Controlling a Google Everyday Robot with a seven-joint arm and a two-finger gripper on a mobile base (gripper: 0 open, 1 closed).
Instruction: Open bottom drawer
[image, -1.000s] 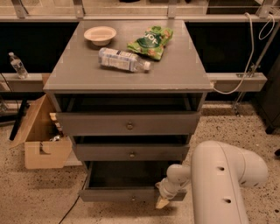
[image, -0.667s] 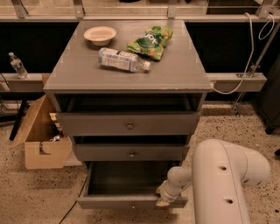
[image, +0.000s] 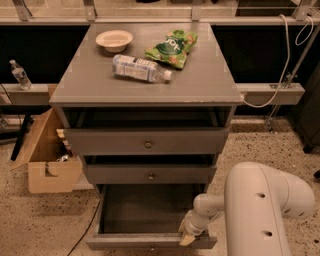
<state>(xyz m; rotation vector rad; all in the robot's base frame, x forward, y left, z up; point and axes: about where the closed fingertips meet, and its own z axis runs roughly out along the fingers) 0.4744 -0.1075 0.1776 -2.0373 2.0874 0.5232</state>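
The bottom drawer (image: 150, 242) of the grey cabinet is pulled far out, and its dark inside is bare. Its slim front panel lies near the lower edge of the camera view. My gripper (image: 187, 238) is at the right end of that front panel, on its top rim, at the end of my white arm (image: 260, 210). The middle drawer (image: 150, 175) and the top drawer (image: 147, 142) stand slightly out, each with a small round knob.
On the cabinet top lie a white bowl (image: 114, 40), a plastic water bottle (image: 141, 68) on its side and a green snack bag (image: 172, 47). An open cardboard box (image: 47, 160) stands on the floor left of the cabinet. A small bottle (image: 19, 75) stands on the left ledge.
The bottom drawer has slid farther out toward the camera, with my gripper moving along at its right front corner.
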